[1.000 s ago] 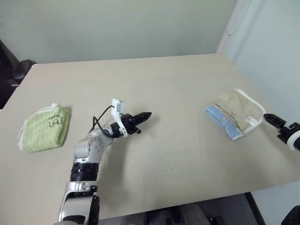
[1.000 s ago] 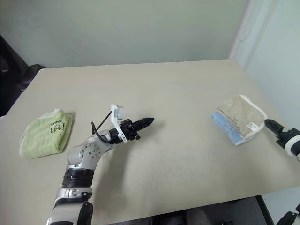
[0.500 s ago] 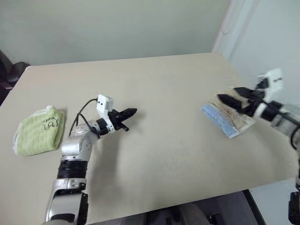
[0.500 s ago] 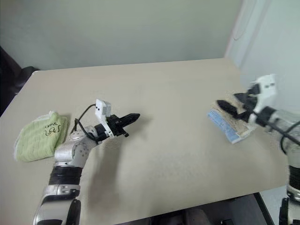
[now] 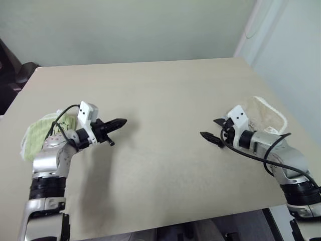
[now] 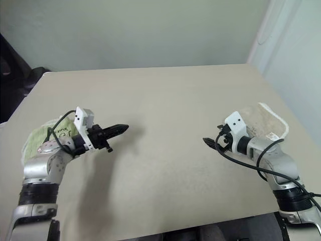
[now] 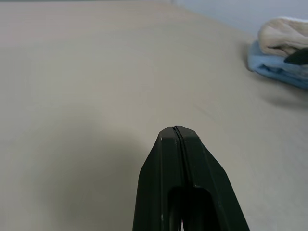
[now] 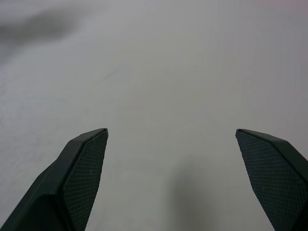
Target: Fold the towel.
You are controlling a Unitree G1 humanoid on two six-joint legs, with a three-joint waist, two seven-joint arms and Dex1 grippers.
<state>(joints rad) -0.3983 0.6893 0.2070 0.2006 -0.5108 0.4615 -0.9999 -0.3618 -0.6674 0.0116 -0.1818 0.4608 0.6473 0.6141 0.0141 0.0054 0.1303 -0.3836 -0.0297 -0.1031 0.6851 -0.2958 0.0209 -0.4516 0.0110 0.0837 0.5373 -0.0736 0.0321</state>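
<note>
Both arms have shifted: right tool (image 5: pixel 212 129), jaws apart and empty, has swung from the right edge inward; left tool (image 5: pixel 119 122), pressed together, has drawn toward the green cloth (image 5: pixel 36 135). Folded towel (image 5: pixel 264 114) rests by the right edge, on a blue cloth (image 7: pixel 276 70). Folding looks finished; arms likely retreat over the bare middle tabletop (image 5: pixel 160 100).

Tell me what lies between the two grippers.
Only bare table between the left gripper and right gripper, seen in both eye views.

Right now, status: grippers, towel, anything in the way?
Left gripper shut, empty. Right gripper open, empty, beside the folded beige terry towel, not touching. Towel rests on a light-blue folded cloth. Nothing in the way.
</note>
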